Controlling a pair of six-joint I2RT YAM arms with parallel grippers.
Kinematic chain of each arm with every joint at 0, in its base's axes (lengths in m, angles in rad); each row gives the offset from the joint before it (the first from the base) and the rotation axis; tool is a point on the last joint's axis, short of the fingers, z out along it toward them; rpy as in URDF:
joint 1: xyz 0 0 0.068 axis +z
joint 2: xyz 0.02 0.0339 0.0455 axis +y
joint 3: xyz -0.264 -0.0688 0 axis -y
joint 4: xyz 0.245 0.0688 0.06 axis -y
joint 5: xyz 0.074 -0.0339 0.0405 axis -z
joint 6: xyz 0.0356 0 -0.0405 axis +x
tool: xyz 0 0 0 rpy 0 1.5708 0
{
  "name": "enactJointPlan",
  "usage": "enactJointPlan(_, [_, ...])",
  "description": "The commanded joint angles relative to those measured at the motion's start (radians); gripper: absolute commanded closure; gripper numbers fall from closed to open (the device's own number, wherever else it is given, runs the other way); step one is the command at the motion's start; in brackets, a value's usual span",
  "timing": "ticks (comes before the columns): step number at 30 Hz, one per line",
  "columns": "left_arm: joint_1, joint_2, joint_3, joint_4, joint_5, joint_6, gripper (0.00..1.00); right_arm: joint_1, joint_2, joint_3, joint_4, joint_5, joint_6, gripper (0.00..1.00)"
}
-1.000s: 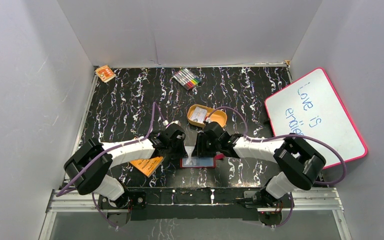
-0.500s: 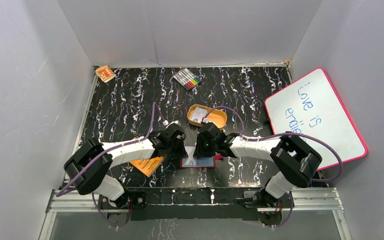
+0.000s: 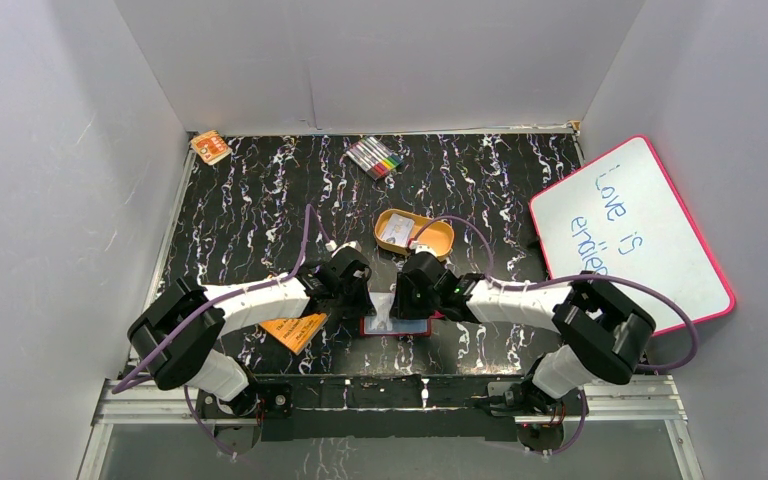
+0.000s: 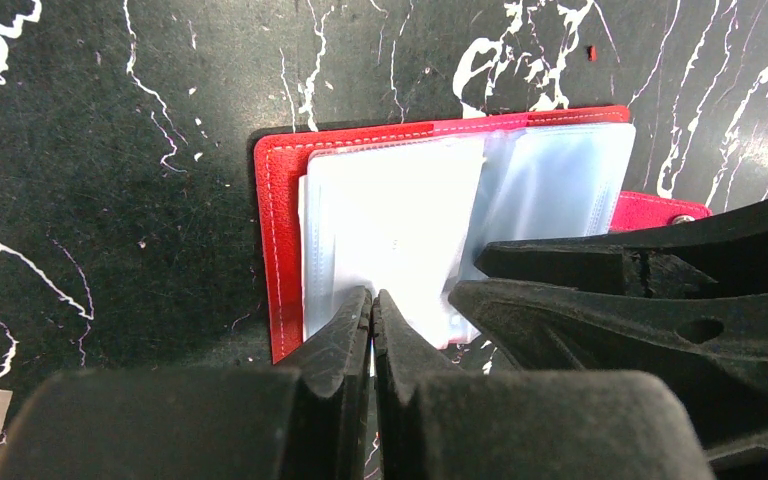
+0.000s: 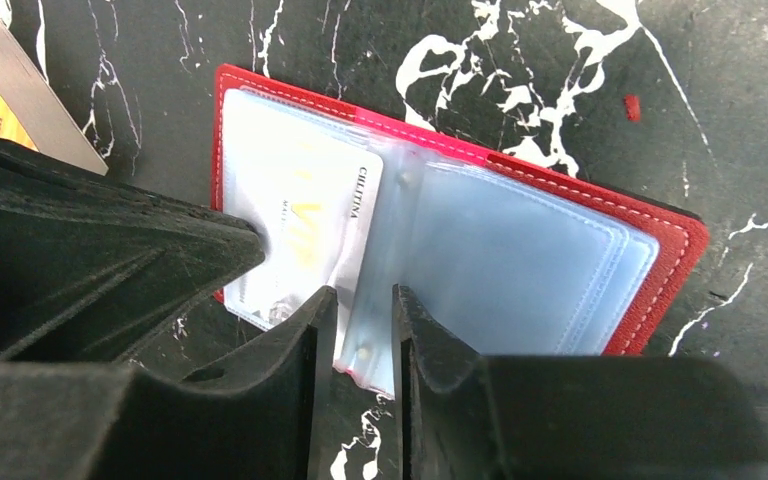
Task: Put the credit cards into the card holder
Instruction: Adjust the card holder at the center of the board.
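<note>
Low in the centre of the overhead frame, the red card holder (image 3: 396, 325) lies open on the black marbled worktop (image 3: 260, 220), with both arms meeting over it. The left tool (image 4: 372, 300) is closed to a hairline on top of a credit card (image 5: 300, 220), which lies flat over the holder's left half. The right tool (image 5: 360, 300) is only narrowly parted, with the corner of a clear pocket sleeve (image 5: 520, 260) between its fingers; no firm clamp is visible. The card looks light, stiff and slick, so it is best taken by its edge and slid in flat. The sleeves look soft and floppy, so the pocket mouth probably needs lifting by a free corner to stop the card snagging.
</note>
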Motion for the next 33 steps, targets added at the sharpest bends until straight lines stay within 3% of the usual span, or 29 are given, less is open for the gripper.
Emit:
enactJointPlan(1, [0.003,0.004,-0.043,-0.148,-0.055,0.014,1.00,0.000,-0.025,-0.039,-0.070,0.047,-0.035,0.68])
enactJointPlan(5, [0.003,-0.002,-0.046,-0.147,-0.054,0.012,1.00,0.001,-0.024,-0.042,-0.074,0.043,-0.044,0.69])
enactJointPlan(9, [0.002,-0.006,-0.048,-0.149,-0.052,0.010,1.00,0.009,-0.005,-0.018,-0.087,0.047,-0.048,0.57])
enactJointPlan(14, [0.003,-0.007,-0.047,-0.150,-0.049,0.010,1.00,0.030,0.033,0.020,-0.113,0.072,-0.054,0.54])
enactJointPlan(23, [0.003,-0.014,-0.039,-0.161,-0.056,0.017,1.00,0.056,0.113,0.073,-0.224,0.154,-0.069,0.62])
enactJointPlan(33, [0.003,-0.012,-0.044,-0.168,-0.063,0.021,1.00,0.060,0.108,0.041,-0.250,0.184,-0.082,0.81])
